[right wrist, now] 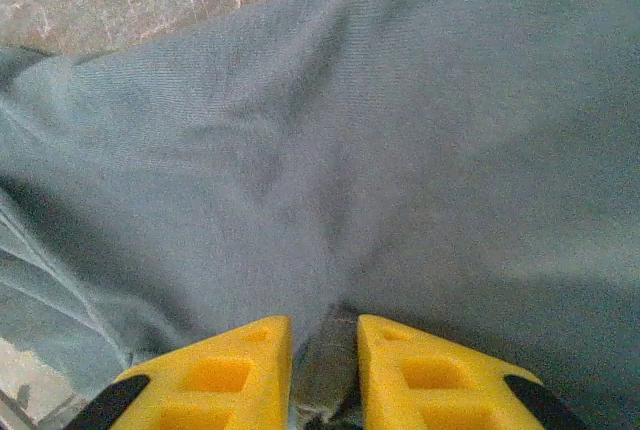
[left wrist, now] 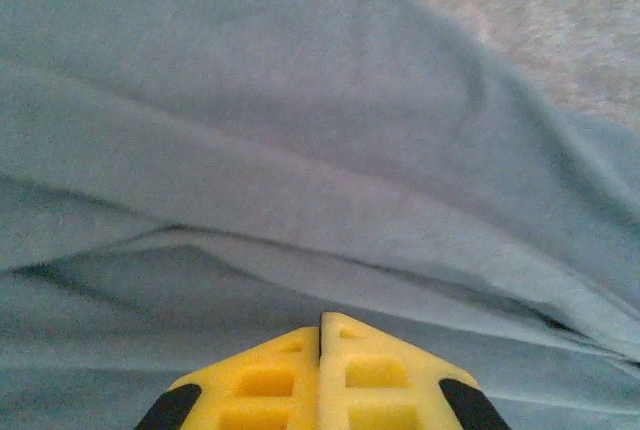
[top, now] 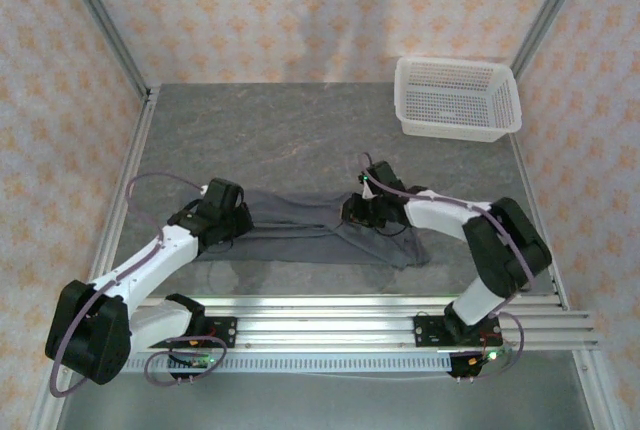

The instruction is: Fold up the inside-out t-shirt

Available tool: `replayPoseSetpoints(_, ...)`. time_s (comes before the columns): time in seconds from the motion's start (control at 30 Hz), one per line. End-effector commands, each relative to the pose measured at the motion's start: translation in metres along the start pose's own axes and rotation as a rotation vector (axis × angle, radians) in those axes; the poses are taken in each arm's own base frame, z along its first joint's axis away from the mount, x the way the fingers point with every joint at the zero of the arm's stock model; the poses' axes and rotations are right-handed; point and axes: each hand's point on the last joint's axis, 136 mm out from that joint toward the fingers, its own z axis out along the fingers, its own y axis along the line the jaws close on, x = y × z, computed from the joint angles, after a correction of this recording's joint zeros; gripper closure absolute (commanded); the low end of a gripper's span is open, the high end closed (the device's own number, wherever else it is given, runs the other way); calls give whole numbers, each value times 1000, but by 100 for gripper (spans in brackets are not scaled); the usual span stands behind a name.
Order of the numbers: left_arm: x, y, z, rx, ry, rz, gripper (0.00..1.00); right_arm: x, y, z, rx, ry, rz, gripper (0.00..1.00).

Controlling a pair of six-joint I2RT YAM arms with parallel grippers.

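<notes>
The inside-out t-shirt lies as a long, wrinkled slate-grey band across the near middle of the table, between the two arms. My left gripper rests low on its left end. In the left wrist view its yellow fingertips are pressed together over the folded cloth, and no fabric shows between them. My right gripper is down on the shirt's right part. Seen from the right wrist, its jaws stand a narrow gap apart, pinching a raised fold with a hem of the shirt.
A white mesh basket stands at the back right corner of the grey stone-patterned table. Metal frame posts run along both sides. The aluminium rail carrying the arm bases lies along the near edge.
</notes>
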Motion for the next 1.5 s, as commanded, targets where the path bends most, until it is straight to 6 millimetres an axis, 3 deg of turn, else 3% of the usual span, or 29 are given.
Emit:
replayPoseSetpoints(0.0, 6, 19, 0, -82, -4, -55, 100, -19, -2, -40, 15, -154, 27, 78)
replayPoseSetpoints(0.07, 5, 27, 4, -130, -15, -84, 100, -30, -19, -57, 90, -250, 53, 75)
replayPoseSetpoints(0.13, 1, 28, 10, -167, -14, -101, 100, -39, -52, -67, 216, -309, 114, 74)
replayPoseSetpoints(0.2, -4, 25, 18, -175, -18, -116, 100, -41, -78, -69, 280, -304, 189, 76)
replayPoseSetpoints(0.3, -17, 22, 32, -192, -56, -160, 100, -41, -96, -62, 304, -286, 235, 78)
replayPoseSetpoints(0.53, -54, 23, 77, -288, -126, -202, 100, -28, -111, -37, 338, -198, 270, 82)
replayPoseSetpoints(0.67, -89, 4, 113, -239, -122, -226, 100, -20, -110, -20, 308, -150, 320, 83)
replayPoseSetpoints(0.87, -153, -51, 160, -114, -147, -123, 100, 3, -81, 13, 235, -95, 310, 84)
replayPoseSetpoints(1.0, -187, -95, 180, 14, -169, -25, 100, 41, -40, 46, 145, -40, 273, 84)
replayPoseSetpoints(1.1, -201, -124, 186, 125, -181, 45, 100, 75, -4, 75, 99, 19, 218, 84)
replayPoseSetpoints(1.2, -210, -135, 179, 172, -208, 121, 100, 106, 32, 102, 45, 91, 174, 85)
replayPoseSetpoints(1.27, -216, -134, 168, 192, -229, 138, 100, 112, 51, 109, -10, 107, 177, 86)
replayPoseSetpoints(1.33, -224, -126, 151, 192, -262, 138, 100, 105, 65, 102, -57, 89, 176, 87)
replayPoseSetpoints(1.4, -236, -112, 130, 173, -298, 129, 100, 92, 72, 84, -47, 35, 121, 86)
replayPoseSetpoints(1.47, -252, -98, 111, 139, -339, 107, 100, 81, 70, 66, 5, -19, 39, 85)
